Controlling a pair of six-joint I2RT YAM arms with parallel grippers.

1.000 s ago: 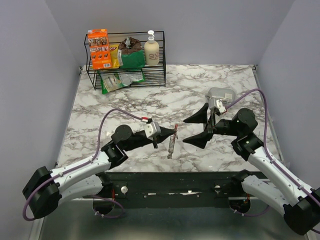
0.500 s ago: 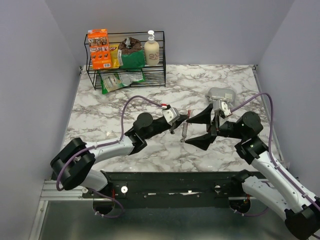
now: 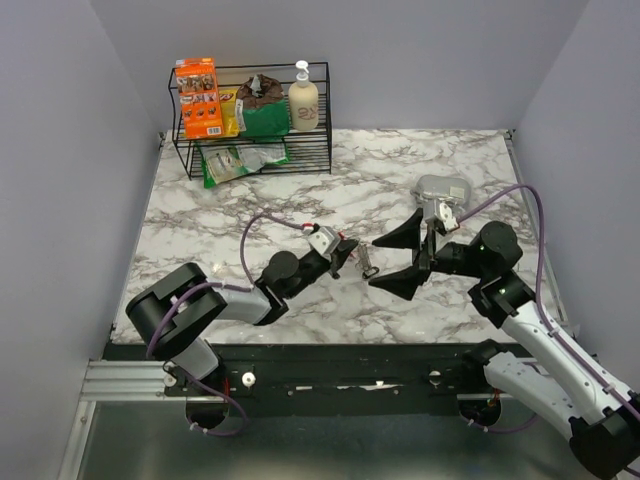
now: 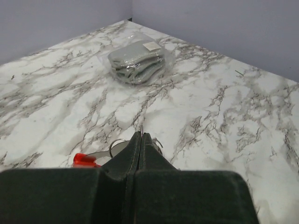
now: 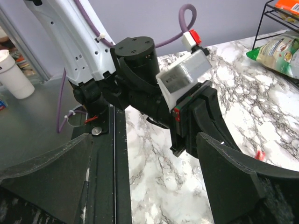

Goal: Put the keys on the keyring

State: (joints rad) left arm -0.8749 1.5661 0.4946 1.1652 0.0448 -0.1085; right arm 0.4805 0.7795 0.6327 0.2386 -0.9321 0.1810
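Left gripper [image 4: 141, 136], fingers pinched shut on the red-and-gray keyring [image 4: 85, 160] low over the marble table [image 4: 224, 107], points at the right gripper [image 3: 372, 263], whose fingers are spread wide.

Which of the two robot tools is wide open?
The right tool is the open one. Its two black fingers are spread far apart. The left tool is pinched shut on the red-and-gray keyring.
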